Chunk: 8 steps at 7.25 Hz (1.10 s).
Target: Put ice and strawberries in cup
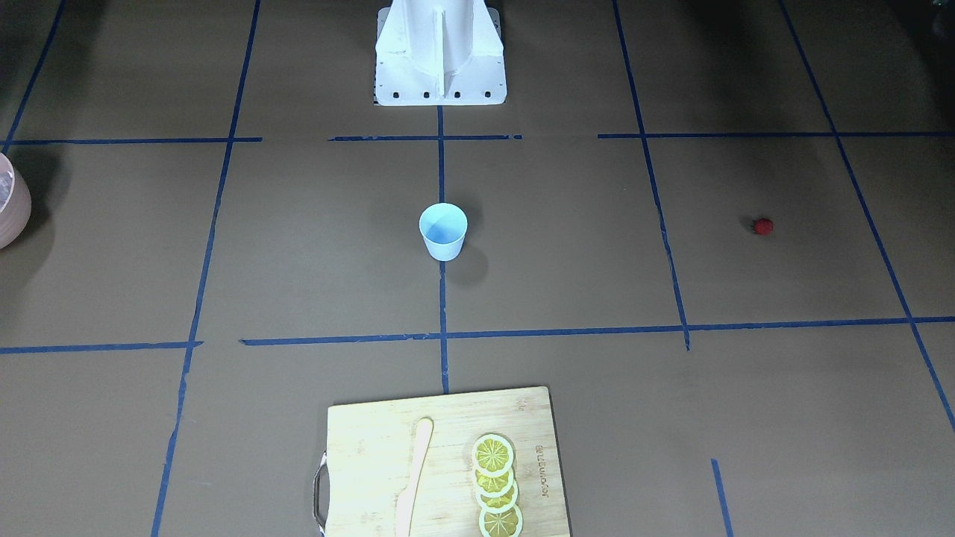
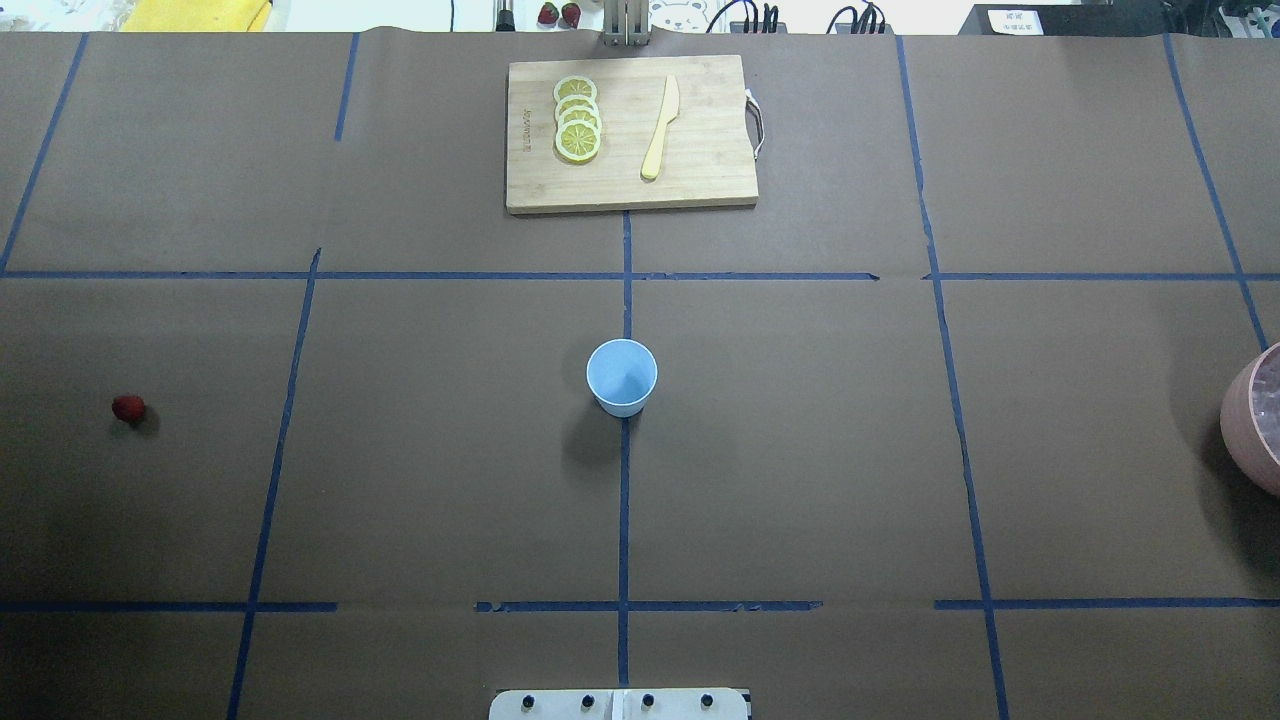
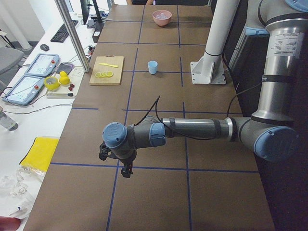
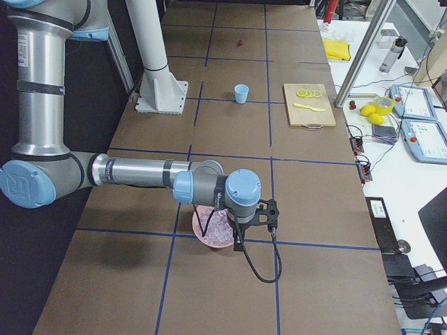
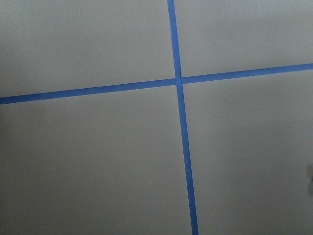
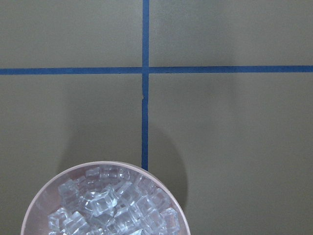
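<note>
Arguably, slips are being risked by slick clear glassy ice cubes (image 6: 105, 205); left claw (image 3: 126, 170) and right claw (image 4: 271, 222) are both open.

Pale blue cup (image 2: 621, 377), red strawberry (image 2: 128, 407), clear ice (image 6: 105, 203), pink bowl (image 2: 1238, 425)

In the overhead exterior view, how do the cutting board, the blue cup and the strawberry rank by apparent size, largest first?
1. cutting board
2. blue cup
3. strawberry, clearly the smallest
</note>
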Motion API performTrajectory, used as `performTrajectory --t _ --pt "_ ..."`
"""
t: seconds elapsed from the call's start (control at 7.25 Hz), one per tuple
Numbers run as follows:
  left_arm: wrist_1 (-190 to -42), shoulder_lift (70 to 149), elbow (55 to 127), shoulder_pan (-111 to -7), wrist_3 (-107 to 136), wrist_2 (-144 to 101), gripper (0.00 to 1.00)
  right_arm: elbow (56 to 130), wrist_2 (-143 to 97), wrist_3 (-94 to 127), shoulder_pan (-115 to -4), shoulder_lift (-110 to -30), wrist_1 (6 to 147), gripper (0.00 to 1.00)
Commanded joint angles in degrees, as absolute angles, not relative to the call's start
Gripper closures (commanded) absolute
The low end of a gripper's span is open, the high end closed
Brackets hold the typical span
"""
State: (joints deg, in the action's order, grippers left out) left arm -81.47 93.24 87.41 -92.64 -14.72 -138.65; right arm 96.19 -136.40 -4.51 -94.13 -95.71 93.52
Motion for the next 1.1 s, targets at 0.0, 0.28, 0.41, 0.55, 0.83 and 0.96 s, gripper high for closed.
performTrajectory --t 0.0,0.28,0.41,0.55,0.83,0.96 --pt "-81.6 93.3 87.6 -92.7 -14.6 -138.6 0.0 96.1 -136.1 -4.5 -94.1 -95.6 93.4 0.0" --pt "-81.6 93.5 87.8 -92.6 -14.6 -138.6 0.0 96.6 -136.7 -4.4 -94.1 -95.4 93.4 0.0" --pt "-81.6 93.5 87.9 -92.6 -14.5 -138.6 0.0 97.6 -136.5 -4.4 -94.0 -95.2 93.4 0.0" --pt "-81.6 93.4 88.1 -92.6 -14.5 -138.6 0.0 99.2 -135.9 -4.3 -91.5 -94.8 93.6 0.0" --pt "-81.6 93.3 88.2 -92.7 -14.6 -138.7 0.0 99.4 -136.8 -3.4 -89.9 -92.3 93.5 0.0" --pt "-81.6 93.3 88.3 -92.6 -14.6 -138.7 0.0 99.6 -136.6 -2.3 -87.8 -92.3 92.2 0.0"
